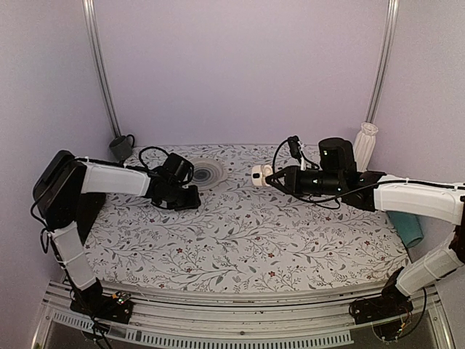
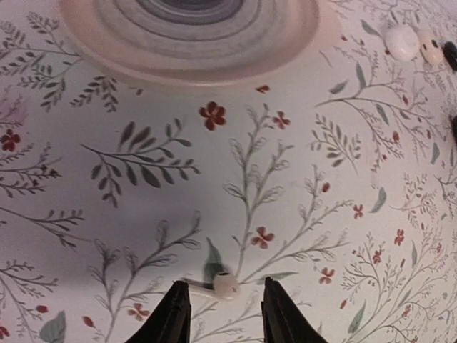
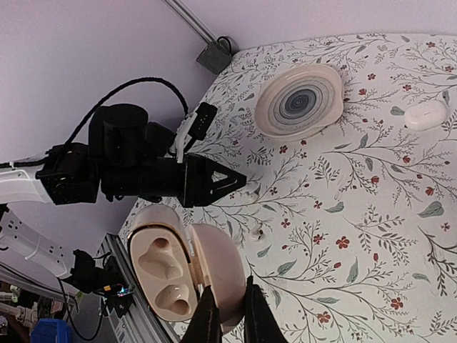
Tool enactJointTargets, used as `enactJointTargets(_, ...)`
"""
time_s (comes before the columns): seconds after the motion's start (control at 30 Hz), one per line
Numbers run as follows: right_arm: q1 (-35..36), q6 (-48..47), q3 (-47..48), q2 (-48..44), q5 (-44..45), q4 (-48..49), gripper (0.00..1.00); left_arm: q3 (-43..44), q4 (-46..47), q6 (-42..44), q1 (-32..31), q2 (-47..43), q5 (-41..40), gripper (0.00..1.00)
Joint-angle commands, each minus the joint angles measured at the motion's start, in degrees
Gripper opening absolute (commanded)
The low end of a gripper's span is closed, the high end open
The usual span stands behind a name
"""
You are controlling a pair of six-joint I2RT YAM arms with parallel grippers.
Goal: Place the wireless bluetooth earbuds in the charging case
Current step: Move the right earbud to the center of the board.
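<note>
My right gripper (image 3: 230,300) is clamped on the charging case (image 3: 187,275), both fingers pinching the rounded half from below. The case hangs open in the air, and its other half turns two wells toward my wrist camera. From above, the case sits over the far middle of the table, just right of the plate (image 1: 207,173) and apart from it.

My left gripper (image 2: 223,294) is low over the floral cloth (image 1: 290,240) with its fingers apart. One earbud (image 2: 226,285) lies on the cloth between the two tips, its head toward the right finger and its stem pointing at the left one. I cannot tell whether either tip touches it. This spot is left of centre, on the near side of the plate.

Beyond the grippers, a white rounded piece (image 3: 426,114) rests on the cloth near the plate. I cannot tell whether it is the second earbud. A grey cup (image 1: 121,147) stands in the far left corner, a tall white object (image 1: 365,144) stands at the far right behind my right arm, and a teal object (image 1: 410,229) lies at the right edge.
</note>
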Motion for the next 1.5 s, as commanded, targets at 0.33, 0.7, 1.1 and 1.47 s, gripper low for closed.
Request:
enactJointTargets(0.33,-0.29,0.33,1.55,-0.39,1.15,-0.61,0.04,0.36,-0.76,3.33,2.76,4.06,2.13,0.36)
enactJointTargets(0.7,-0.29,0.38,1.02,-0.68,1.02,-0.39,0.04,0.14,0.05,1.47,-0.36,5.38,2.63,0.36)
enactJointTargets(1.1,-0.29,0.73,-0.13,-2.13,0.93,-0.21,0.04,5.05,-0.34,2.94,-3.89,10.2,4.89,0.36)
enactJointTargets(1.47,-0.3,1.08,-1.69,-4.41,2.14,-0.94,0.04,12.69,-0.17,1.91,-9.97,15.24,8.95,0.35)
